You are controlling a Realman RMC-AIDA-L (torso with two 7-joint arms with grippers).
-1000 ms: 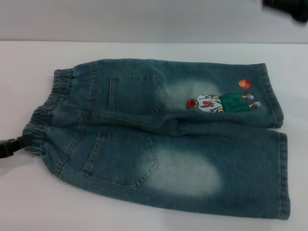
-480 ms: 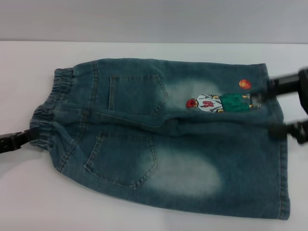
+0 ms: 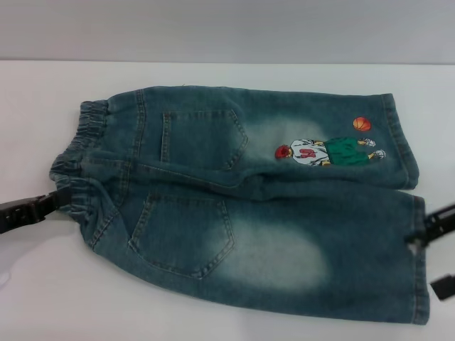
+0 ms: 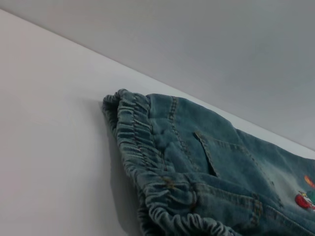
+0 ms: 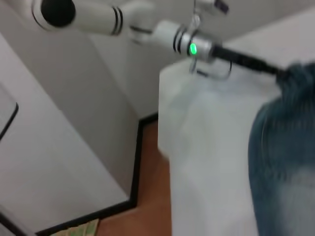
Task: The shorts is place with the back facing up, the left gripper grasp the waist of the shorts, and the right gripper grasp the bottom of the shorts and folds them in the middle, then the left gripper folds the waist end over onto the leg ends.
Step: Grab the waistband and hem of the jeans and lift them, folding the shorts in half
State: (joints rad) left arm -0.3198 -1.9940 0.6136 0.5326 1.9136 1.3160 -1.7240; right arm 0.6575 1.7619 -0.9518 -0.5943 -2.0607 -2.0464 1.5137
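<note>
- Head view showed you the shorts (image 3: 249, 206) lying flat, back up, on the white worktop (image 3: 43, 298). They filled most of it, from near the left edge to the right edge, and both back pockets (image 3: 186, 234) faced the camera.
- The waist of the shorts (image 3: 82, 167), the puckered elastic band, lay toward the worktop's left edge. The bottom of the shorts (image 3: 418, 256), the straight hems, lay toward the right edge.
- The left gripper (image 3: 50, 202) sat at the near end of the waistband, its black tip touching the gathered denim. Its jaws had closed on the cloth.
- The right gripper (image 3: 434, 252) stood at the near leg's hem by the right edge. Its two black fingers were spread, one in the air over the hem and one below it, with nothing pinched.
- The right wrist view showed you the left arm's green ring light and its tip meeting the denim.
- You were in the grasping step, I judged; nothing had been folded.
- Next, the right jaws needed to close on the hem before both grippers lifted the near half over the far half.
</note>
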